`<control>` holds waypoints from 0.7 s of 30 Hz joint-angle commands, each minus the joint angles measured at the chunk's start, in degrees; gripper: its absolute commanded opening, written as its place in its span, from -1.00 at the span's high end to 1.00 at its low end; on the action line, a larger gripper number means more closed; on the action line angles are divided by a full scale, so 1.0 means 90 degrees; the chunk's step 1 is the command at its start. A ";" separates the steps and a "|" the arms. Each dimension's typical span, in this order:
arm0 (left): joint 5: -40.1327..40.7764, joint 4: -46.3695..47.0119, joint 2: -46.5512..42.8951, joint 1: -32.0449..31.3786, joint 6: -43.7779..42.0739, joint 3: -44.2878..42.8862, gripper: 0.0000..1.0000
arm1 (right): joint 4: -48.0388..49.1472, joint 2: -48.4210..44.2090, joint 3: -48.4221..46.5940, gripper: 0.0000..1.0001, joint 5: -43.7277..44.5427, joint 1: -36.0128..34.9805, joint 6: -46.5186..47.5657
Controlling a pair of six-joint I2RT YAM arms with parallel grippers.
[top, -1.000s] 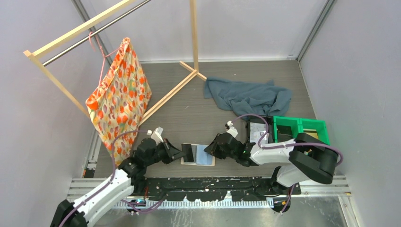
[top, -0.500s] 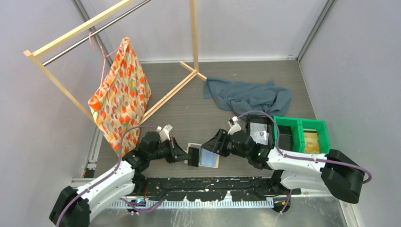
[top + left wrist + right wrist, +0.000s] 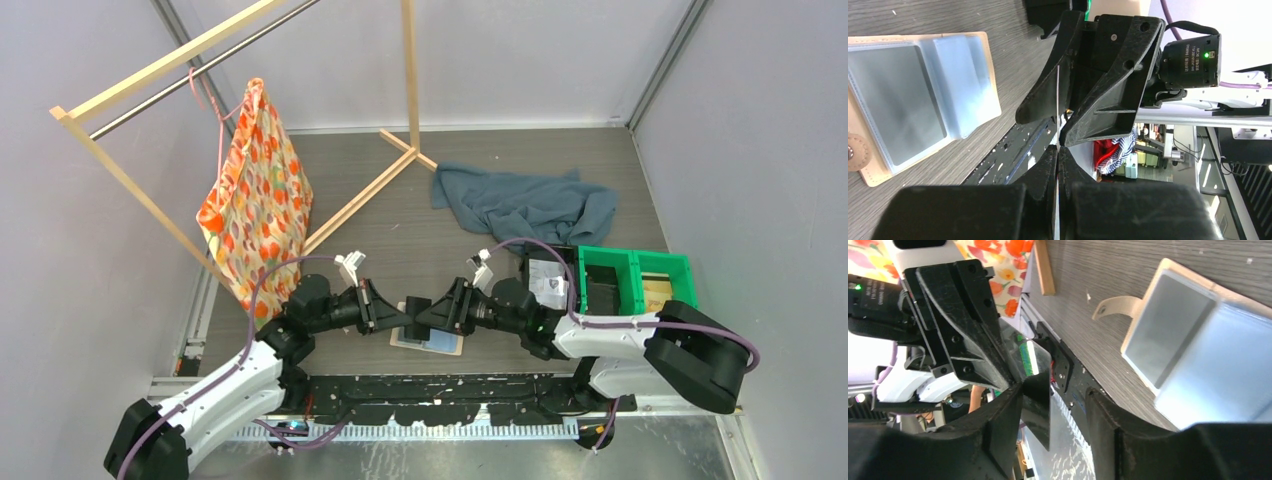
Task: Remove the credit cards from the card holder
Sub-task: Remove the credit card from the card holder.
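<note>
At lower centre of the top view, our left gripper pinches 1 card tight. Our right gripper stands parted around it. The holder lies open on the table just beneath them.

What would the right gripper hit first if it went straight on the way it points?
The credit card pinched in the left gripper, standing between the open jaws of the right gripper; beyond it, probably the left fingertips.
</note>
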State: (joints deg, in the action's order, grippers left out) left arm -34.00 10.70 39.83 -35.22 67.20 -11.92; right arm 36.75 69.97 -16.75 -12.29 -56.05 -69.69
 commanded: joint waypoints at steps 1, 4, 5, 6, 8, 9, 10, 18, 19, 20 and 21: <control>-0.0171 0.0569 -0.0032 0.0024 0.0199 -0.0133 0.99 | 0.1049 0.0094 -0.0033 -0.01 -0.0387 0.0019 -0.0184; -0.0122 0.0579 -0.0032 0.0023 0.0200 -0.0099 0.99 | 0.1373 0.0142 0.0091 0.25 -0.0349 0.0027 -0.0301; -0.0090 0.0595 -0.0018 0.0030 0.0201 -0.0071 0.99 | 0.1425 0.0157 0.0091 0.33 -0.0386 0.0031 -0.0326; -0.0059 0.0606 0.0003 0.0048 0.0204 -0.0037 0.99 | 0.1500 0.0177 0.0094 0.38 -0.0433 0.0030 -0.0369; -0.0055 0.0731 0.0072 0.0086 0.0247 0.0043 0.99 | 0.1768 0.0219 0.0142 0.44 -0.0478 0.0028 -0.0474; -0.0073 0.0838 0.0132 0.0115 0.0293 0.0095 0.99 | 0.1875 0.0224 0.0166 0.46 -0.0471 0.0032 -0.0508; -0.0084 0.0930 0.0154 0.0142 0.0339 0.0140 0.99 | 0.1901 0.0207 0.0183 0.47 -0.0449 0.0031 -0.0530; -0.0145 0.0999 0.0203 0.0287 0.0356 0.0206 0.99 | 0.1961 0.0045 0.0322 0.43 -0.0359 0.0045 -0.0569; -0.0164 0.1007 0.0211 0.0307 0.0359 0.0211 0.99 | 0.1965 0.0022 0.0338 0.43 -0.0340 0.0055 -0.0576; -0.0168 0.1013 0.0212 0.0315 0.0363 0.0216 0.99 | 0.1975 0.0011 0.0354 0.43 -0.0329 0.0069 -0.0594; -0.0174 0.1025 0.0215 0.0322 0.0366 0.0228 0.99 | 0.1992 -0.0004 0.0364 0.44 -0.0324 0.0077 -0.0605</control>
State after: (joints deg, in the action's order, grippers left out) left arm -34.83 17.19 41.54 -33.04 70.37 -10.41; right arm 49.80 71.83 -13.80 -15.09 -55.75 -74.32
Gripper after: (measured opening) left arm 0.013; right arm 0.284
